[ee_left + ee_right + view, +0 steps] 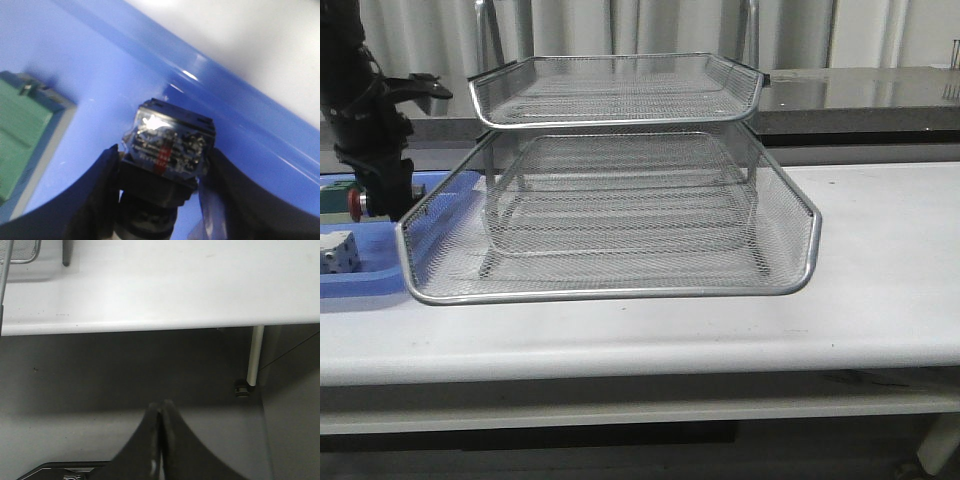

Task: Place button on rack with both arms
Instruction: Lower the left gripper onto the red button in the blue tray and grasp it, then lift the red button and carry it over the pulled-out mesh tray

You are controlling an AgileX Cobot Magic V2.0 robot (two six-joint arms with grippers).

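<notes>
The rack (620, 200) is silver wire mesh on a white table (880, 260). The tray (75, 75) is blue, holding a green block (20, 135) and a white cube (338, 252). The button (167, 145) has a clear-and-black body and red head; both arms' grippers (160, 190) are black.

White table carrying a wire rack and a blue tray

The white table (880, 250) bore the silver mesh rack (620, 215) near its centre, the lowest tier pulled out toward 6 o'clock. At the rack's 9 o'clock lay a flat blue tray (365, 285), touching or just under the rack's corner. The tabletop at 3 o'clock showed plain white surface.
</notes>
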